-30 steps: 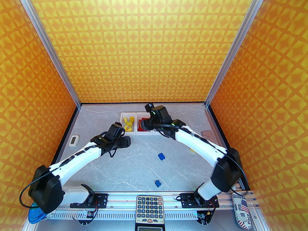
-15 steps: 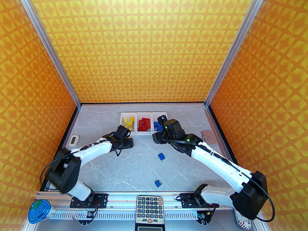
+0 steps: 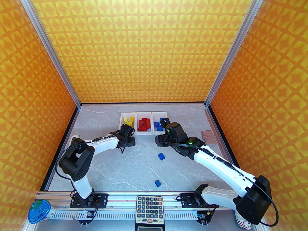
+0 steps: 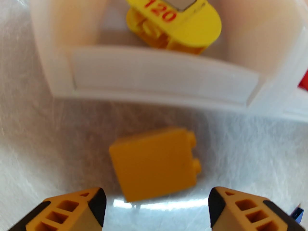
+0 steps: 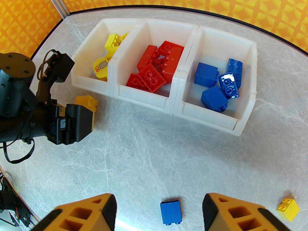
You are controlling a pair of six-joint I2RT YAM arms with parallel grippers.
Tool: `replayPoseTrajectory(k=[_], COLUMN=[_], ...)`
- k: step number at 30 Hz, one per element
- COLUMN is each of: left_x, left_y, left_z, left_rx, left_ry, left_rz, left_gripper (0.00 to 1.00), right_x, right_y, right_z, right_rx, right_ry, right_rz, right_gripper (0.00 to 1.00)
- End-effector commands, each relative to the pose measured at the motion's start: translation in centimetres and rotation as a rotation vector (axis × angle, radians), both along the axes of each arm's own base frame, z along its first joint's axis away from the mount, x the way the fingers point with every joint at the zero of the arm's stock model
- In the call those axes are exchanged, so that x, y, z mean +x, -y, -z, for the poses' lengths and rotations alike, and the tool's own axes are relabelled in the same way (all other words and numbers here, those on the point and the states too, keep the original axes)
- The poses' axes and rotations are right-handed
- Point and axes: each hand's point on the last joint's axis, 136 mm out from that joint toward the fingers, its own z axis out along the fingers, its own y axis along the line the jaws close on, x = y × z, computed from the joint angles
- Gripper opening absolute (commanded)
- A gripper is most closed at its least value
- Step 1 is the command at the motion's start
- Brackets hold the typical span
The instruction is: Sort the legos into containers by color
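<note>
A calculator (image 3: 149, 209) sits at six o'clock. On the grey marbled desk (image 3: 115, 172), the right hand (image 5: 158, 207) stands open beside a blue brick (image 5: 170, 212); the left hand (image 4: 156, 201) gapes empty behind a yellow brick (image 4: 154, 162). Colour-sorted bins (image 5: 142, 97) stand at twelve o'clock, before orange patterned walls (image 3: 144, 56).

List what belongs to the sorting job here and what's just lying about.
Job: bins, binned legos, left yellow brick, right yellow brick, far blue brick, near blue brick.
Lying about: calculator, pink pad.
</note>
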Motion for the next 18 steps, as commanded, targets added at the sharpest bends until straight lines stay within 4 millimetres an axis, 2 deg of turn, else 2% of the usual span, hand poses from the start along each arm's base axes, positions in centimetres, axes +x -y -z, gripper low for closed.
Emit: replayPoseTrajectory(k=[1,12,18], left_x=[1.3,2.3,2.3], left_y=[-0.4,-0.8,-0.9], left_z=[0.1,0.8,1.0], left_rx=[0.043,0.092,0.102], left_ry=[0.017,0.005,0.002], left_rz=[-0.010,-0.024,-0.020], left_gripper=[0.74,0.69,0.58], right_x=[-0.3,-0.8,-1.0], right_y=[0.9,1.5,1.8], right_z=[-0.1,-0.6,-0.6], right_rx=[-0.012,-0.015,-0.020], right_ry=[0.000,0.013,0.015], right_rz=[0.031,0.040,0.043], right_gripper=[0.64,0.64,0.64])
